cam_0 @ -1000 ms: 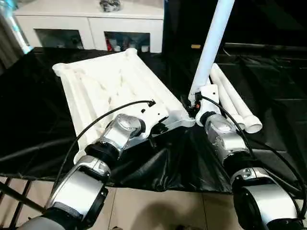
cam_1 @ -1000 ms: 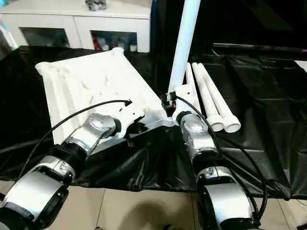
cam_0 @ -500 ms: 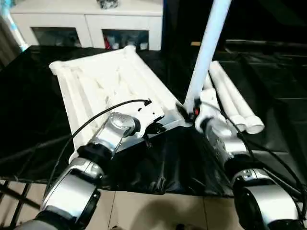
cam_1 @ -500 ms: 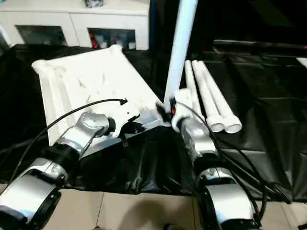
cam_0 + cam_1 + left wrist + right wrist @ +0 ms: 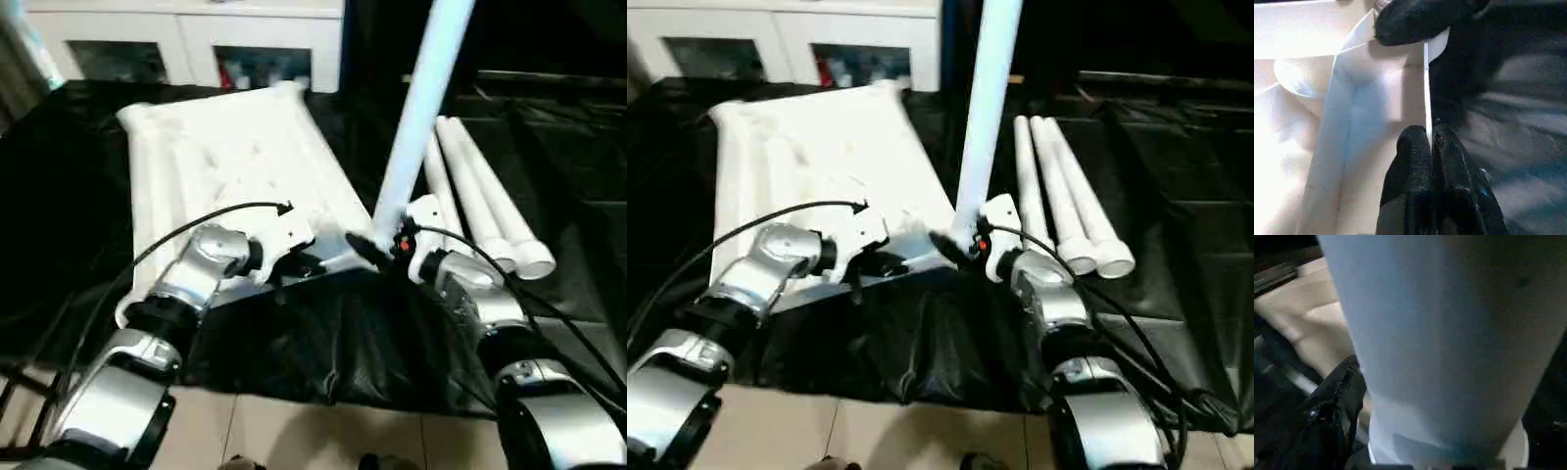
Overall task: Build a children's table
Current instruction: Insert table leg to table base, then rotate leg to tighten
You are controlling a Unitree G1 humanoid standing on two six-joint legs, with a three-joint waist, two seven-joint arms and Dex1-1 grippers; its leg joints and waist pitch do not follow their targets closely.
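Closed tight on the thin near rim of the tabletop [image 5: 225, 157], the left gripper [image 5: 1431, 142] has its two black fingers pressed on either side of the white plastic edge, as the left wrist view shows clearly. For the right gripper [image 5: 377, 250] the jaws stand open: one black finger [image 5: 1334, 401] lies beside the upright leg [image 5: 416, 108], but the other side is hidden behind the thick white tube. The tabletop lies upside down on the black sheet [image 5: 59, 225], its ribbed underside facing up, on the left part of the scene, with its near right corner just by the foot of the upright leg. This leg stands in the corner socket [image 5: 1449, 455] and rises until it is cut off by the top edge of the head views. To the right of it, the other legs [image 5: 485, 206] lie side by side on the sheet, near but apart from the right arm. The near edge of the sheet hangs over, and a pale tiled floor [image 5: 294, 436] shows below it. Far behind the tabletop stands a white cabinet [image 5: 186, 49] with glass doors; what is inside is too blurred to make out. Open black sheet lies at the far right and at the left of the tabletop.
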